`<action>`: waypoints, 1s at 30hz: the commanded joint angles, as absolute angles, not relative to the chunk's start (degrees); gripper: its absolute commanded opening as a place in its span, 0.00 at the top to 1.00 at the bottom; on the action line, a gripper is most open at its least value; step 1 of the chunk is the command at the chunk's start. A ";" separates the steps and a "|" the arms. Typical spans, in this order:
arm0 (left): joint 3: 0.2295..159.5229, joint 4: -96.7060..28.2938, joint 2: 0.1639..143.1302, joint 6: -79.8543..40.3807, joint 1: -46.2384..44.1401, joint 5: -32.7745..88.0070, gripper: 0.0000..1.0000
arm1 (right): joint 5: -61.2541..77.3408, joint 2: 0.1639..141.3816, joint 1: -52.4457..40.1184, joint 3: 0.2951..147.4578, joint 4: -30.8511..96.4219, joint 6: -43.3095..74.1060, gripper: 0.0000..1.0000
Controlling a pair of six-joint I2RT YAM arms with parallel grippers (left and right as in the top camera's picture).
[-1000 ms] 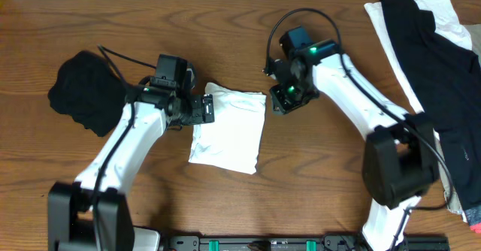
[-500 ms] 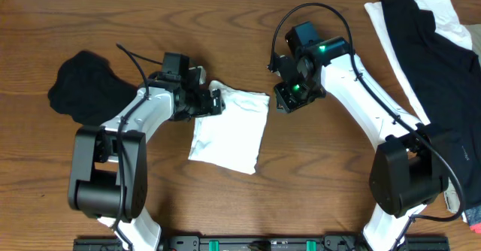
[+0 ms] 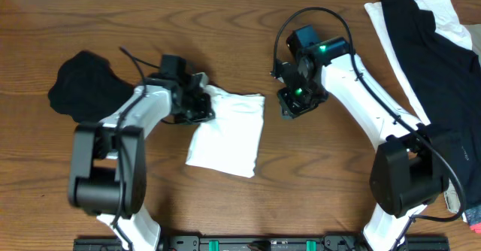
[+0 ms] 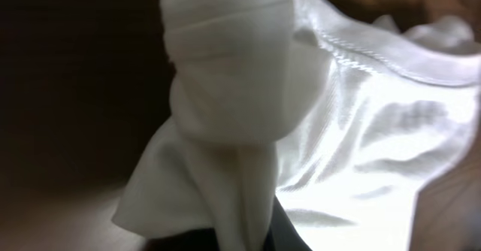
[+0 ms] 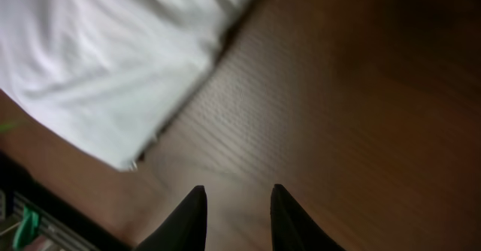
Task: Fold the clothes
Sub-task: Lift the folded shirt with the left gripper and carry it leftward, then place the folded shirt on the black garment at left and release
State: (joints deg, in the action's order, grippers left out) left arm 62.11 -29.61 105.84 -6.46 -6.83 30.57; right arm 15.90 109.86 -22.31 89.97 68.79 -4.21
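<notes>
A folded white T-shirt (image 3: 229, 134) lies on the table between the two arms. My left gripper (image 3: 201, 104) is at its upper left corner and is shut on a bunched fold of the white cloth (image 4: 248, 93), which fills the left wrist view; only dark bits of the fingers show at the bottom edge. My right gripper (image 3: 291, 108) hovers just right of the shirt's upper right corner. Its two dark fingertips (image 5: 197, 206) stand apart over bare wood with nothing between them, and the shirt's edge (image 5: 113, 55) lies to the upper left in that view.
A crumpled black garment (image 3: 83, 89) sits on the table at the far left. A pile of black and white clothes (image 3: 443, 71) covers the right side. A black rail (image 3: 255, 243) runs along the table's front edge.
The left gripper has closed on the shirt's upper left corner, which was free before. The right gripper has shifted slightly to the right, away from the shirt.
</notes>
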 commanded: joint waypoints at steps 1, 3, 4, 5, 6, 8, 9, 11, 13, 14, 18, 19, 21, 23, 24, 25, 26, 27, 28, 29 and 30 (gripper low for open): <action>65.63 -31.86 98.56 -4.91 -2.59 21.19 0.94 | 14.76 107.07 -19.44 90.87 69.69 -4.78 0.73; 65.67 -32.86 95.33 -4.95 -0.03 17.12 0.94 | 14.76 106.43 -18.63 90.87 70.19 -4.80 0.73; 65.67 -33.32 93.60 -4.97 1.58 15.77 0.94 | 14.76 106.13 -18.17 90.87 70.59 -4.82 0.73; 65.67 -33.56 91.83 -4.95 3.44 15.31 0.94 | 14.76 105.86 -17.82 90.87 70.91 -4.82 0.73; 65.67 -33.56 90.15 -4.97 5.34 15.38 0.94 | 14.76 105.60 -17.41 90.87 71.40 -4.89 0.73; 65.67 -33.47 87.35 -4.95 8.47 15.35 0.94 | 14.76 105.34 -16.67 90.87 72.31 -5.32 0.73; 65.67 -33.39 85.82 -4.93 10.31 15.33 0.94 | 14.72 105.32 -16.32 90.87 72.77 -5.48 0.73; 65.67 -33.26 83.29 -4.69 13.69 15.31 0.94 | 14.02 105.32 -15.70 90.85 73.38 -5.48 0.73; 65.67 -32.38 81.62 -4.73 17.02 15.33 0.94 | 13.52 105.32 -15.40 90.85 73.84 -5.45 0.73; 65.67 -31.48 81.01 -4.73 18.72 15.33 0.94 | 13.52 105.32 -15.38 90.85 74.02 -5.45 0.74; 65.67 -26.33 80.88 -4.71 23.97 15.33 0.94 | 13.52 105.32 -15.40 90.85 74.74 -5.48 0.74; 65.67 -24.88 81.17 -4.73 25.06 15.35 0.94 | 13.52 105.32 -15.40 90.85 74.87 -5.48 0.74; 65.65 -22.48 81.67 -4.71 26.48 15.33 0.94 | 13.52 105.32 -15.40 90.85 75.24 -5.48 0.74; 65.65 -20.32 82.24 -4.71 27.59 15.31 0.94 | 13.50 105.32 -15.40 90.85 75.42 -5.48 0.74; 65.65 -19.70 82.46 -4.71 27.97 15.31 0.94 | 13.52 105.32 -15.40 90.85 75.44 -5.45 0.74; 65.65 -18.98 82.76 -4.71 28.36 15.31 0.94 | 13.52 105.32 -15.40 90.85 75.48 -5.45 0.74; 65.65 -18.17 83.20 -4.71 28.82 15.31 0.94 | 13.52 105.32 -15.40 90.85 75.59 -5.43 0.74; 65.65 -17.63 83.64 -4.71 29.12 15.31 0.94 | 13.54 105.32 -15.40 90.85 75.66 -5.43 0.74; 65.65 -17.21 84.14 -4.71 29.39 15.31 0.94 | 13.54 105.32 -15.40 90.85 75.72 -5.43 0.74; 65.65 -16.97 84.77 -4.71 29.63 15.31 0.94 | 13.54 105.32 -15.40 90.85 75.77 -5.43 0.74; 65.65 -16.93 85.36 -4.71 29.87 15.31 0.94 | 13.52 105.32 -15.40 90.85 75.77 -5.43 0.74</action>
State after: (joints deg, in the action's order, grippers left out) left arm 64.29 -17.63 83.81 -5.63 28.95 15.44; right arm 13.58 106.61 -15.94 89.97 75.64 -4.69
